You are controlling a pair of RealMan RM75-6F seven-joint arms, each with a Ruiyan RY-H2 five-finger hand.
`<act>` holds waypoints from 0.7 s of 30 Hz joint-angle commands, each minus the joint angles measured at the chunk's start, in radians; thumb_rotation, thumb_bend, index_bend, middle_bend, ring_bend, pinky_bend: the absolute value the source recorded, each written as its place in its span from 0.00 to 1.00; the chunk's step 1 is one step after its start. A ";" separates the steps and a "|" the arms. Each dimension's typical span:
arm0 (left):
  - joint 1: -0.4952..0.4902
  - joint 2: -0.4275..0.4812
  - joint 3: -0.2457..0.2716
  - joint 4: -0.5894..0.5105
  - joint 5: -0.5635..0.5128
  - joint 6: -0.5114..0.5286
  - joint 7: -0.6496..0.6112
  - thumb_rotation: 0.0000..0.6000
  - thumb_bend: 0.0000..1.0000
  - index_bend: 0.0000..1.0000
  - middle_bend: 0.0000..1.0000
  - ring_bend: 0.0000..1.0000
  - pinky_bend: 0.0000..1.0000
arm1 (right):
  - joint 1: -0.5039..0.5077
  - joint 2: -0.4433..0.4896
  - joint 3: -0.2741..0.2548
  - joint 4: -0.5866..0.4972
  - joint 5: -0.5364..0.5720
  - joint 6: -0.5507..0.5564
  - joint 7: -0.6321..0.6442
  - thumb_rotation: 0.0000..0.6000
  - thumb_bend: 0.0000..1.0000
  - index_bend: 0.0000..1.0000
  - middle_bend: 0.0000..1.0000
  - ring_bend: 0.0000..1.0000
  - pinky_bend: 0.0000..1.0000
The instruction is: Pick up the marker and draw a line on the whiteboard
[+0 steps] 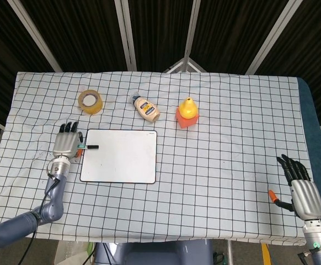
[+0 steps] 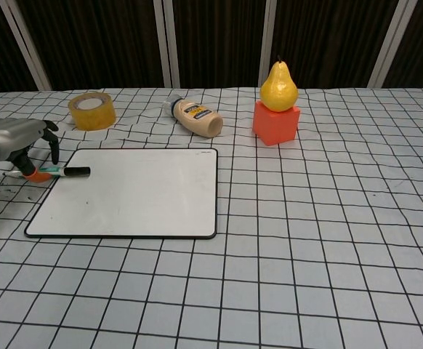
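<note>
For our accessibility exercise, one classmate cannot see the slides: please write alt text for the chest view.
The robot's left hand reaches over a green marker lying across the left edge of a blank whiteboard on a checked tablecloth. Behind stand a tape roll, a toppled squeeze bottle and a pear on an orange block.

Far side — tape roll (image 2: 91, 110), bottle (image 2: 195, 117) lying down, pear (image 2: 279, 87) atop red block (image 2: 276, 123).
</note>
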State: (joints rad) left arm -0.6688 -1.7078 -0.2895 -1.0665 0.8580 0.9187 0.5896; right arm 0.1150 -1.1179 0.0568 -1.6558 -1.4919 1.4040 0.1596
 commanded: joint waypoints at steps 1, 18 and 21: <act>-0.002 -0.005 0.003 0.006 -0.001 0.000 -0.003 1.00 0.45 0.46 0.04 0.00 0.02 | 0.000 0.000 0.000 -0.001 0.000 0.000 0.000 1.00 0.32 0.00 0.00 0.00 0.00; -0.010 -0.036 0.018 0.035 0.000 0.015 -0.015 1.00 0.57 0.62 0.09 0.00 0.02 | -0.001 0.001 -0.001 -0.002 -0.002 0.002 0.003 1.00 0.32 0.00 0.00 0.00 0.00; -0.003 -0.026 0.010 -0.001 0.027 0.042 -0.055 1.00 0.57 0.63 0.10 0.00 0.02 | -0.002 0.001 -0.001 -0.002 -0.003 0.005 0.003 1.00 0.32 0.00 0.00 0.00 0.00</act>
State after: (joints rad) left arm -0.6770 -1.7413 -0.2738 -1.0438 0.8666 0.9433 0.5599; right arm 0.1135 -1.1170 0.0557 -1.6581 -1.4948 1.4083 0.1625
